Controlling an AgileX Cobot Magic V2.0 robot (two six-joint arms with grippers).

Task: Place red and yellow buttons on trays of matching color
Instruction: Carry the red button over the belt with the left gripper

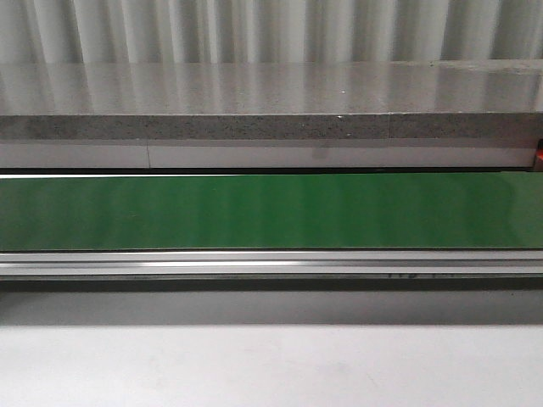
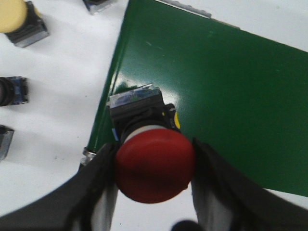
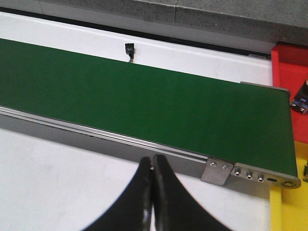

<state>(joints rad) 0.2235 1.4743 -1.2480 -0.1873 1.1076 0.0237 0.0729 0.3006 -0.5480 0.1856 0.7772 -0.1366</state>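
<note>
The red mushroom-head push button [image 2: 153, 169] is held at the green conveyor belt's [image 2: 226, 91] near edge, gripped across its smooth, hard, probably slippery cap by the left gripper [image 2: 154, 175], while the right gripper's [image 3: 152, 192] jaws are pressed together empty

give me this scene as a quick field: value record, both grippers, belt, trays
left gripper: shut on red button, held at the belt's end
right gripper: shut, holding nothing, near the belt's other end
belt: green, nothing on it in front view
red tray: beside belt end, a button partly visible
yellow tray: corner visible
yellow button: on white table
</note>
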